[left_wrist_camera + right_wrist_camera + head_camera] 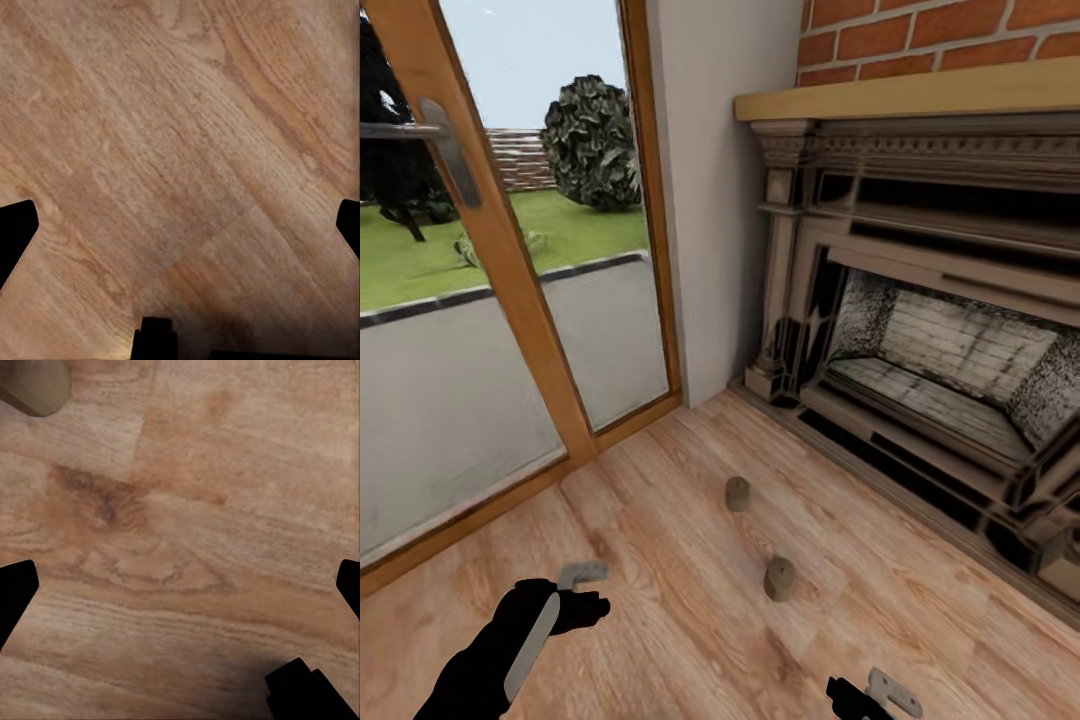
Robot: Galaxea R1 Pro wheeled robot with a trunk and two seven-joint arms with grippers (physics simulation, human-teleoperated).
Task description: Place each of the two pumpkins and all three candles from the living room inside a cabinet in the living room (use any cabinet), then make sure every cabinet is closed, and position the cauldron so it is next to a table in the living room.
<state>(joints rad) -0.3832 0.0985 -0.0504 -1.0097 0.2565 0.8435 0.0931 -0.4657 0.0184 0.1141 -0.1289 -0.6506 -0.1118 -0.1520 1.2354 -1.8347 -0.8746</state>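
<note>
2 candles lie on the wood floor (660, 600) in front of the fireplace (940, 400): the far candle (737, 493) stands nearer the corner where the wall (710, 200) meets the hearth, and the near candle (779, 578) lies tilted a little closer to the robot. Both are short, dull beige cylinders, well apart from each other.

The left gripper (582, 585) hangs over bare floor to the left of the near candle, apart from it, with nothing between its fingers; its wrist view has dark fingertips at both edges with plain boards between, so it is spread wide. The right gripper (880, 695) sits at the bottom edge of the head view, nearer to the near candle, below and to the right of it. Its wrist view also shows fingertips far apart and empty, with the near candle (34, 386) at a corner of the frame.

A glass door (510, 300) with a wood frame stands at the left, showing lawn and a bush (590, 140) outside. Nothing lies between the grippers and the candles.
</note>
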